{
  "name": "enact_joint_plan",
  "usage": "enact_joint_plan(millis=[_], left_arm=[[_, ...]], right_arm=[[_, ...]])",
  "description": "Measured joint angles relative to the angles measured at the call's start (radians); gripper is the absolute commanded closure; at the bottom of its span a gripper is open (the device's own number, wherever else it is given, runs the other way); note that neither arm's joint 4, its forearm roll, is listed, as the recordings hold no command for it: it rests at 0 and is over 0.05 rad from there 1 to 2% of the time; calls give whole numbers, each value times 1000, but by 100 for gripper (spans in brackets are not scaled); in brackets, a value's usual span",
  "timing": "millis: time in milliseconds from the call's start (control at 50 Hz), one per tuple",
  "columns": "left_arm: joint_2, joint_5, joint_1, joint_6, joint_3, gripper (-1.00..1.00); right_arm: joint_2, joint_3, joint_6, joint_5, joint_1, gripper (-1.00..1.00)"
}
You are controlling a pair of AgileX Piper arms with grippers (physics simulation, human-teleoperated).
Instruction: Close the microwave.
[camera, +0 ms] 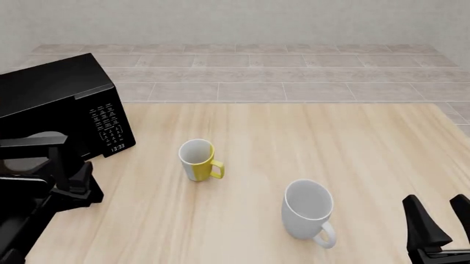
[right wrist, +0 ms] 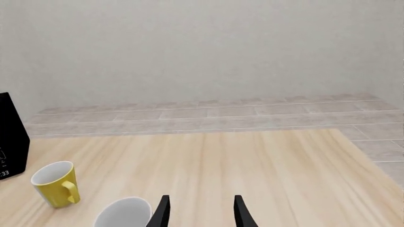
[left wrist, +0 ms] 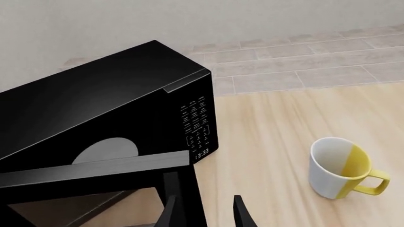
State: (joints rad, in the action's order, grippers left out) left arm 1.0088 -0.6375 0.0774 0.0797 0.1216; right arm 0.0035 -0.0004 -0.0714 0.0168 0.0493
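The microwave is a large black box at the table's left edge, keypad and clock facing the arms. Its door is swung out toward me, and the pale turntable plate shows inside. My left gripper is open at the door's free edge, with one finger overlapping that edge and nothing held. In the front view the left gripper sits low beside the open door. My right gripper is open and holds nothing near the front right corner; the right wrist view shows this gripper over bare table.
A yellow-and-white mug stands upright right of the microwave. A plain white mug stands nearer the front, between the arms. The wooden table ends at a tiled floor behind.
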Motion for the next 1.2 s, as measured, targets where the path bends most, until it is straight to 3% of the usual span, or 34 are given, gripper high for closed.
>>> enact_joint_plan(millis=[560,1200], left_arm=[[60,178,-10,18,169,-100],[257,234,-2,18,365,-100]], right_arm=[[-3,0,16,30,1,-100],[-3,-48,55,23,26,-100]])
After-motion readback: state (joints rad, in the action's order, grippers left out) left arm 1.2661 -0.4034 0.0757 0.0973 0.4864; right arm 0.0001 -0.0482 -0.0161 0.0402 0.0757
